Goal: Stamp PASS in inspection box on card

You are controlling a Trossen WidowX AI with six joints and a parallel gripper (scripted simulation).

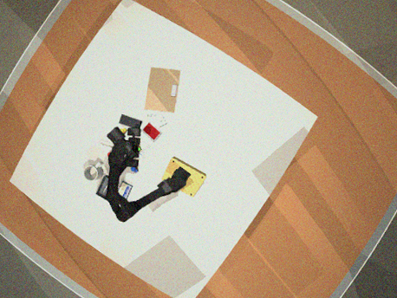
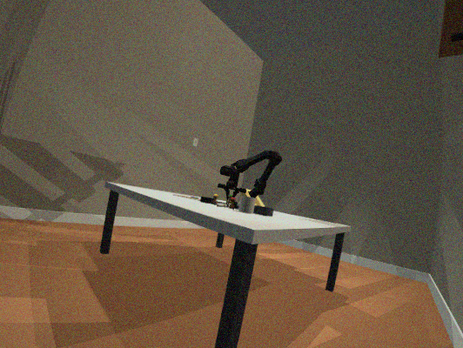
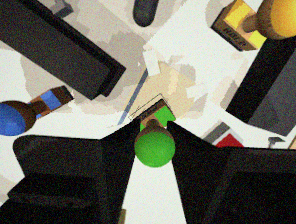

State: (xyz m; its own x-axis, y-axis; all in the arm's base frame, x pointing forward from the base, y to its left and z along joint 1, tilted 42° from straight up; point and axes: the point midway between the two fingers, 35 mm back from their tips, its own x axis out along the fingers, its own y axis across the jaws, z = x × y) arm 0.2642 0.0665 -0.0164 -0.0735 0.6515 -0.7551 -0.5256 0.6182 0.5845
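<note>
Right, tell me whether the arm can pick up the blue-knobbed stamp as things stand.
Probably not yet: the jaws are shut on the green-knobbed stamp and would need to release it first. The wrist view shows nothing blocking the blue-knobbed stamp.

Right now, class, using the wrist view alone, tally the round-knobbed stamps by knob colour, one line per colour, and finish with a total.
Green-knobbed stamp: 1
Blue-knobbed stamp: 1
Yellow-knobbed stamp: 1
Total: 3
</note>
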